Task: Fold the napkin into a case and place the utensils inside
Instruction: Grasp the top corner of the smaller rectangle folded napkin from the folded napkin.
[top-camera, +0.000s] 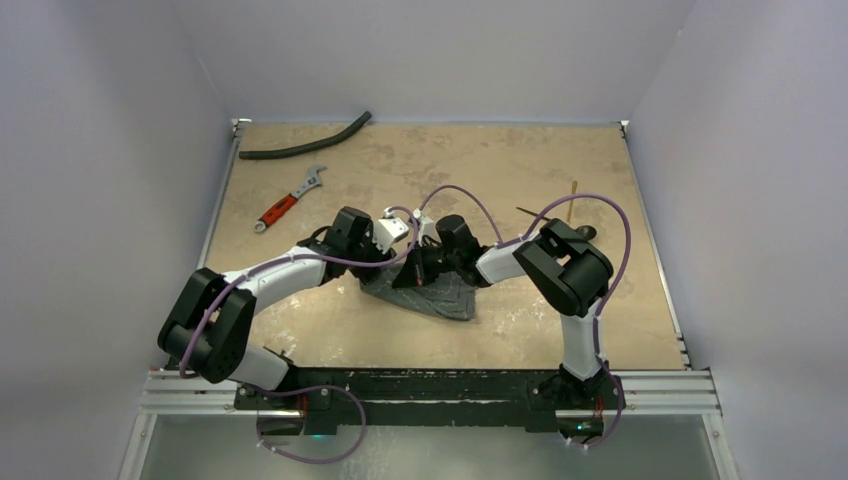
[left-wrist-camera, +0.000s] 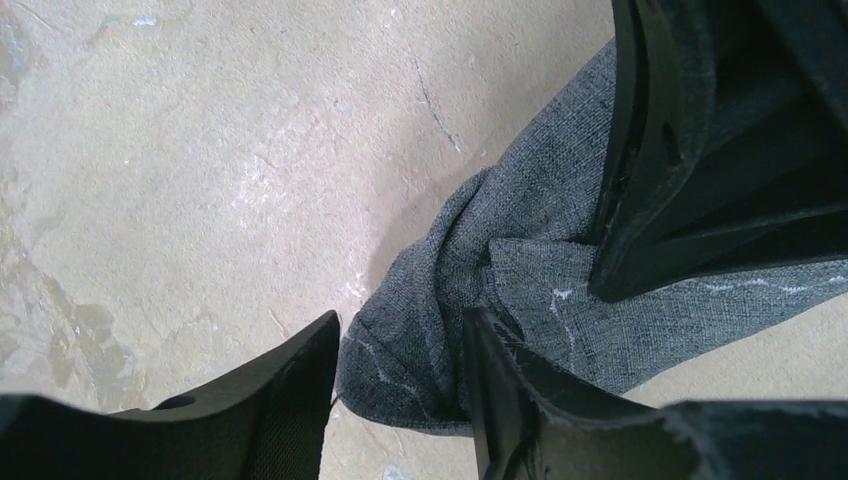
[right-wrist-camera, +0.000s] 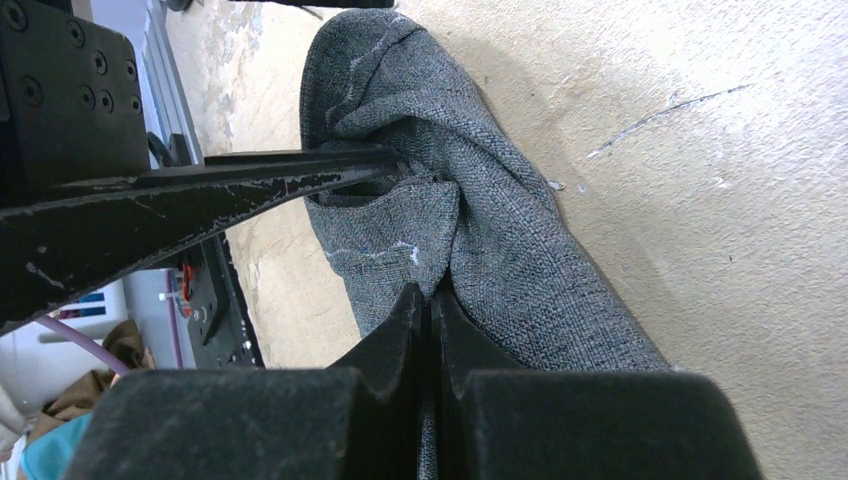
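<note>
The grey napkin (top-camera: 432, 292) lies bunched and twisted on the tan table between both grippers. My right gripper (right-wrist-camera: 432, 300) is shut on a pinched fold of the napkin (right-wrist-camera: 500, 230), with cloth showing between its fingers. My left gripper (left-wrist-camera: 400, 370) is open, its jaws straddling a folded corner of the napkin (left-wrist-camera: 420, 330); the cloth fills most of the gap. In the top view the left gripper (top-camera: 388, 262) and right gripper (top-camera: 425, 268) meet over the napkin. The gold utensil (top-camera: 573, 194) and the black utensil (top-camera: 530, 213) lie at the far right, the black one partly behind the right arm.
A red-handled wrench (top-camera: 288, 207) and a long black hose (top-camera: 305, 147) lie at the far left of the table. Grey walls close in three sides. A metal rail (top-camera: 430, 385) runs along the near edge by the arm bases.
</note>
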